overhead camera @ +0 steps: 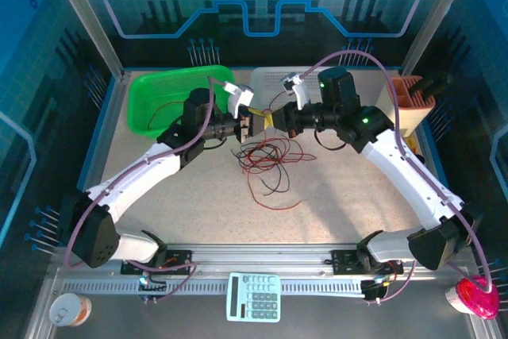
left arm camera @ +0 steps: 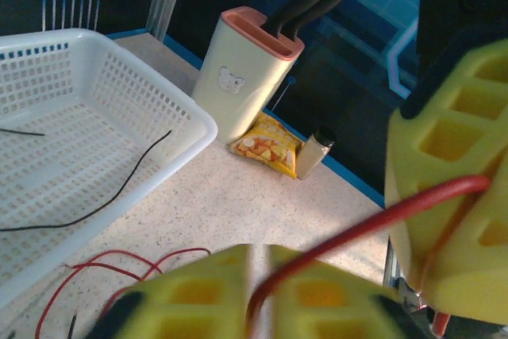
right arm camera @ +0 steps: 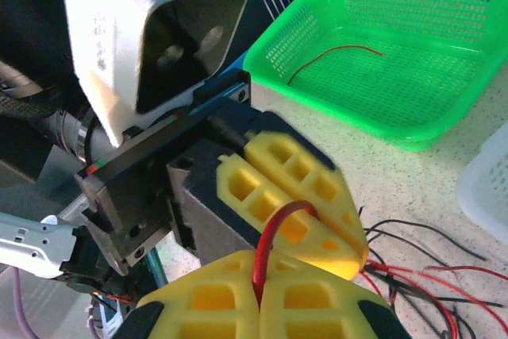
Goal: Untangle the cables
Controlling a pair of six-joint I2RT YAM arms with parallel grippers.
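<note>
Left wrist: left gripper [left arm camera: 258, 295] blurred, cut by the lower edge; white basket [left arm camera: 79, 117] cut at left. Right wrist: red cable [right arm camera: 270, 232], end hidden inside the closed right gripper [right arm camera: 259, 299]. Top — cables [overhead camera: 266, 160] too fine to trace singly.

The left hand [left arm camera: 258, 279], yellow foam-padded, pinches a thin red wire [left arm camera: 357, 232] running to the right hand [left arm camera: 468, 196]. Behind, on the speckled desk [left arm camera: 238, 204], sit a white plastic mesh basket [left arm camera: 171, 97] and a cream knife block [left arm camera: 246, 77].

You see a matt, speckled tabletop [overhead camera: 341, 196]; glossy perforated plastic in the green basket [overhead camera: 151, 89] and white basket [left arm camera: 127, 85]; smooth, shiny sheathing on the cables [overhead camera: 266, 156].
</note>
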